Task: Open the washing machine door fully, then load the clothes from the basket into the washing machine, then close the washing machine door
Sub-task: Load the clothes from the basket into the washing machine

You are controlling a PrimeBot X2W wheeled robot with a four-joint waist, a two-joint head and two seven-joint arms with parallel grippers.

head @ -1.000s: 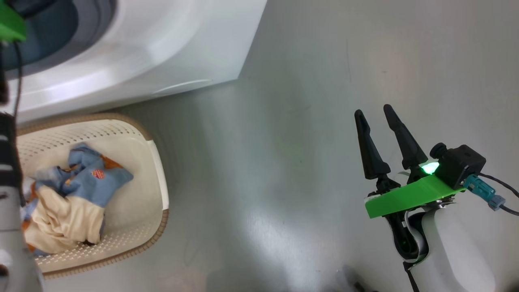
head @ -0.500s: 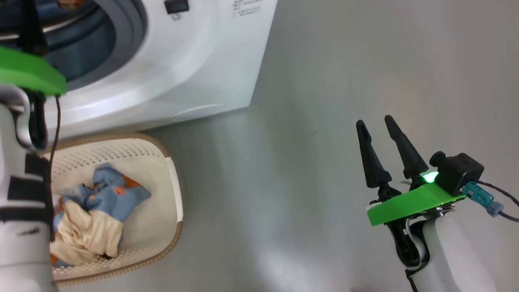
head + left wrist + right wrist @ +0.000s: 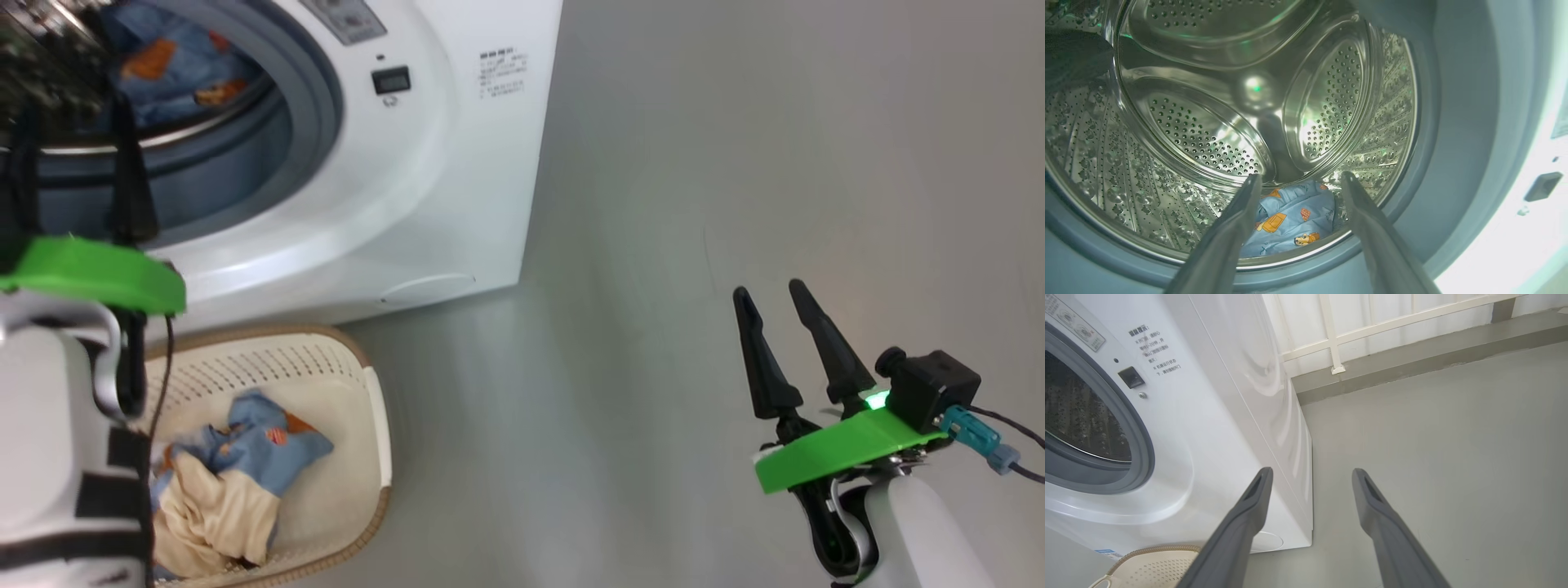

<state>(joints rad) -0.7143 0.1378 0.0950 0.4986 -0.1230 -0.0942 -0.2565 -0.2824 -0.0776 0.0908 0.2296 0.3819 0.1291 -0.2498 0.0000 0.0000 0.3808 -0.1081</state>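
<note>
Two wide-open, empty jaw sets: left gripper (image 3: 1298,179), right gripper (image 3: 767,288) | clothes (image 3: 237,482) toward basket (image 3: 380,457) near edge: likely soft, light | we pinch a raised fold.

— Where are we?
— We're in a laundry corner: a white washing machine (image 3: 465,188) stands on bare grey floor (image 3: 694,204), a basket (image 3: 380,425) of clothes (image 3: 245,457) at its foot.
— We also see white railing (image 3: 1329,330) behind a grey kerb (image 3: 1412,355).
</note>
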